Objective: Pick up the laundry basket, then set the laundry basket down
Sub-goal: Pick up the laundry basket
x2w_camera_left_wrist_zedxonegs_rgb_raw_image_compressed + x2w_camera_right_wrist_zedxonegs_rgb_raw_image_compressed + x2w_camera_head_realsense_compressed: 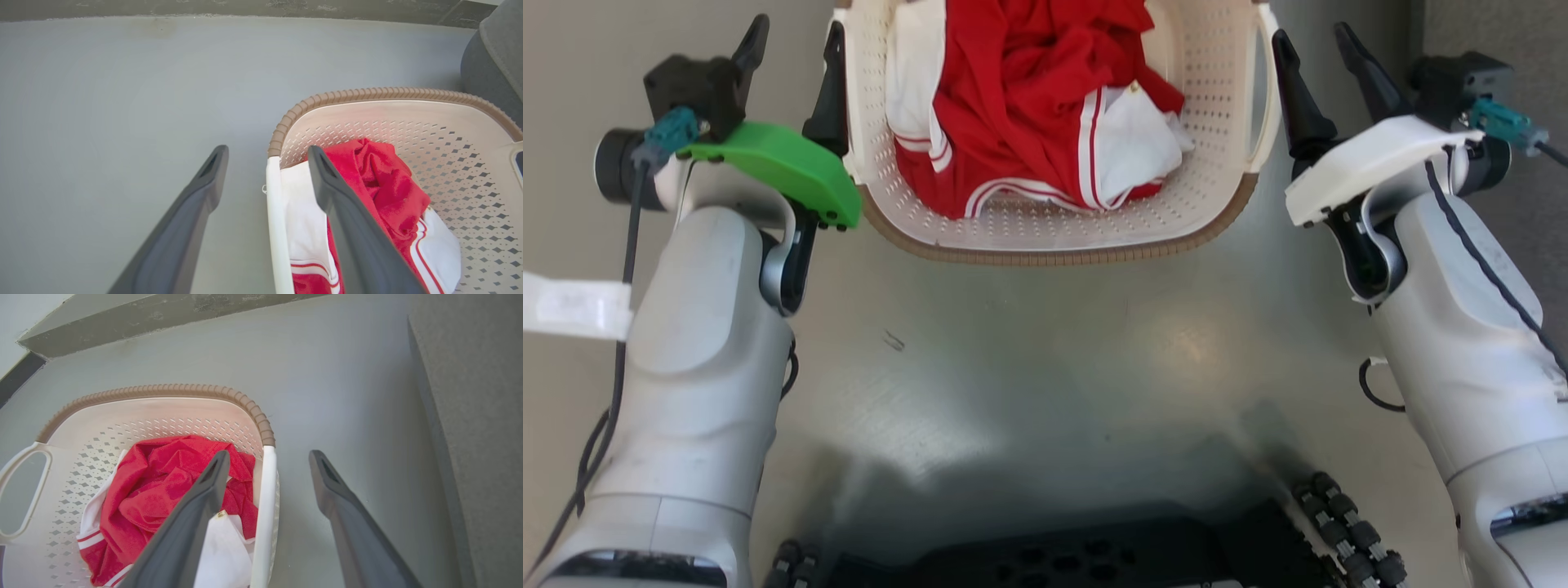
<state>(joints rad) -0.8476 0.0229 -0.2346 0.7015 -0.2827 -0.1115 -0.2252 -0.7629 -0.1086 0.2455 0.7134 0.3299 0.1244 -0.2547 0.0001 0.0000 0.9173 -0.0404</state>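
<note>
The laundry basket is cream and perforated, with a brown woven-look rim, and sits at the top middle of the head view. Red and white clothes lie inside it. My left gripper is open at the basket's left side. In the left wrist view the white side handle runs between the left gripper's fingers. My right gripper is open at the basket's right side. In the right wrist view the other white handle lies between the right gripper's fingers. I cannot tell whether any finger touches it.
Smooth grey floor surrounds the basket. A grey upholstered piece stands close on the right. A wall base runs beyond the basket. My dark wheeled base is at the bottom, and a white strip lies at the far left.
</note>
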